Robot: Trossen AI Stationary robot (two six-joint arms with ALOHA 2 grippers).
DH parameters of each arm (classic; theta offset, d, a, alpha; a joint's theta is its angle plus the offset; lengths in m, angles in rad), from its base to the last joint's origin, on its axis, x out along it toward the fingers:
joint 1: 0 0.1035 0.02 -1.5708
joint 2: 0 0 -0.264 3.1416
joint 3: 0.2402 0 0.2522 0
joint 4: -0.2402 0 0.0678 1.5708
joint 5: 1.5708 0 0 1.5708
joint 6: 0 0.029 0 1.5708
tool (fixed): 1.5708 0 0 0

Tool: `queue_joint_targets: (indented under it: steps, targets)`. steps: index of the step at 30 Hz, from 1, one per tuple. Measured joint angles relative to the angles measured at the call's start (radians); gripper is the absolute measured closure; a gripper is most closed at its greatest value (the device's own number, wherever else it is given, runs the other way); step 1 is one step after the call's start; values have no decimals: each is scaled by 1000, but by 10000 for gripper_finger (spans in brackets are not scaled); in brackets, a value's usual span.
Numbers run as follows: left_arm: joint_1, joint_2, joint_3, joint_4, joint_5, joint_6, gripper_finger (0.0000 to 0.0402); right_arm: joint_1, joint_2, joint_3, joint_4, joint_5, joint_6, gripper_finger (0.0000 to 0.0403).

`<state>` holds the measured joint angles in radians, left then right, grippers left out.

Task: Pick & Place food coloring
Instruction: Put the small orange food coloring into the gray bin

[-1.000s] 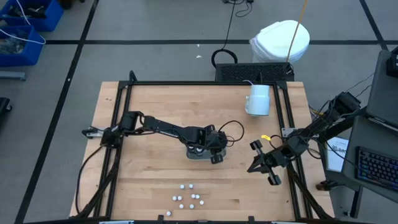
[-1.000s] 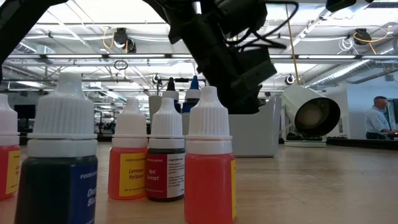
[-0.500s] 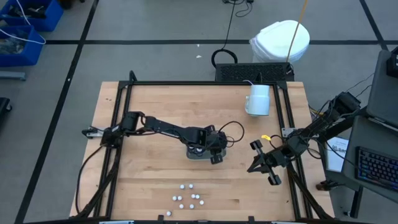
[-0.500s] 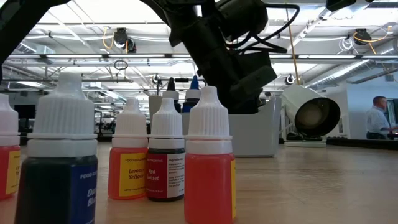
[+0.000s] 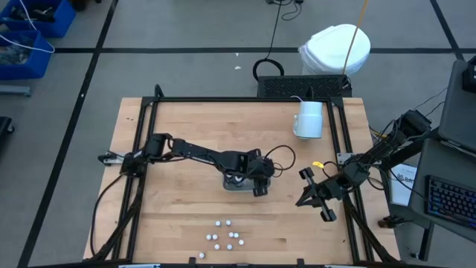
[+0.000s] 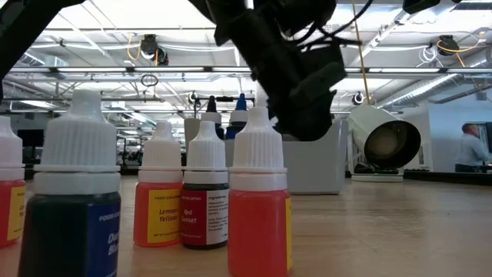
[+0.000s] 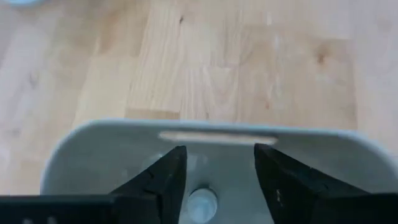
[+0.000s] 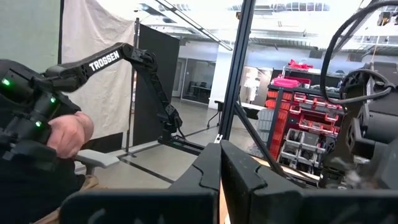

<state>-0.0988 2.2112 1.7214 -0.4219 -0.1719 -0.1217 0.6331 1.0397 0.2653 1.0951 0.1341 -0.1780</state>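
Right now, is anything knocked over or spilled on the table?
Nothing stands out. The dropper bottles near the table's front edge all stand upright, the white cylinder at the back lies sideways on a base, and no spill shows. The left gripper hangs open over the clear tray, with a white cap below it.

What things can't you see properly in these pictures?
- Clear tray, high view: the left hand and its arm cover most of it.
- White-capped bottle, left wrist view: cut off by the picture's edge between the open fingers, colour hidden.
- Bottles near the table's front edge, high view: too small to tell colours.
- Blue bottle, low view: label cut off.
- Right hand, right wrist view: shut, holding nothing visible.
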Motion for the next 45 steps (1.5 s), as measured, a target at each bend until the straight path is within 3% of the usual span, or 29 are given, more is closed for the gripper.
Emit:
queue_joint_targets:
  steps: [7,15,19,24,29,32,35,39,43,45]
  targets:
    - [-9,0,141,-169,-49,53,172,0,0,0,0,0,-2,403]
    - [-39,-2,448,-701,-81,60,176,0,0,0,-15,-2,0,403]
    - [-89,-57,527,-899,-216,44,196,0,0,0,-16,-2,1,403]
    - [-191,-237,481,-980,-425,-44,240,0,0,0,-25,-1,1,403]
    - [-311,-513,222,-983,-734,-293,289,0,0,1,-36,-1,2,403]
    - [-362,-719,-50,-961,-730,-452,316,0,0,1,-36,-1,2,403]
    - [-404,-921,-368,-799,-572,-442,350,-1,1,1,-51,0,-15,403]
    - [-445,-1154,-760,-361,-279,-212,394,-13,30,1,-78,62,-28,403]
    - [-435,-1293,-1038,178,22,67,389,-43,62,1,-65,154,-28,403]
    - [-411,-1330,-1127,395,119,171,390,-66,80,1,-54,157,-27,403]
